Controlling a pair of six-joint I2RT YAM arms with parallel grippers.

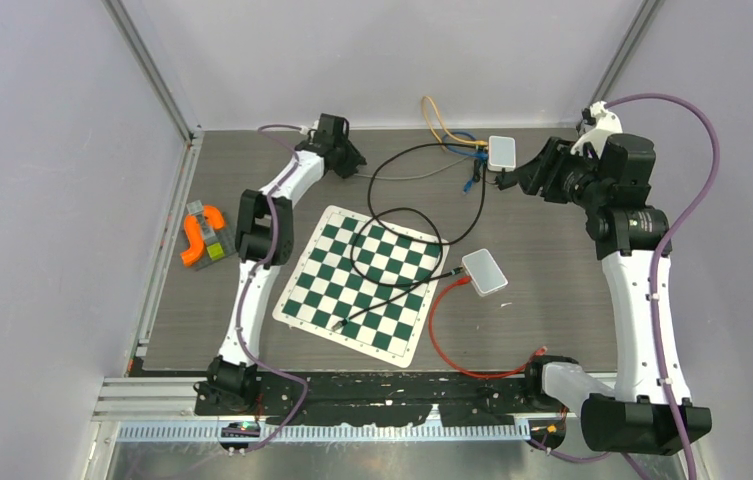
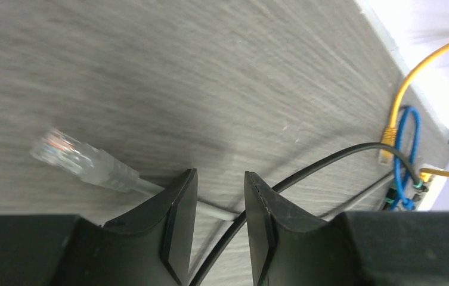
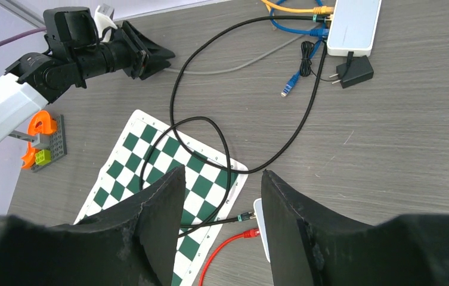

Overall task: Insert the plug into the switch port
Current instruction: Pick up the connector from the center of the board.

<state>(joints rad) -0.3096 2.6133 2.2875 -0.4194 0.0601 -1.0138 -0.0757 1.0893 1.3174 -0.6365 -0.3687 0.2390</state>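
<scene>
Straddling grey cable (image 2: 213, 210), left hand (image 2: 220, 176) apart, right hand (image 3: 222, 173) apart, clear plug (image 2: 70, 152) visible from left wrist only.

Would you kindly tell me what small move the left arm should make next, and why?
Probably open the left gripper wider over the grey cable: it runs between the open jaws, just behind the clear plug, which lies loose on the table and is not yet held.

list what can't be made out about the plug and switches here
Left wrist: grey cable runs between the left jaws, which hide any contact.
Left wrist: clear plug blurred, pins unreadable.
Top: far switch ports too small.
Right wrist: near switch mostly behind the right jaws.
</scene>
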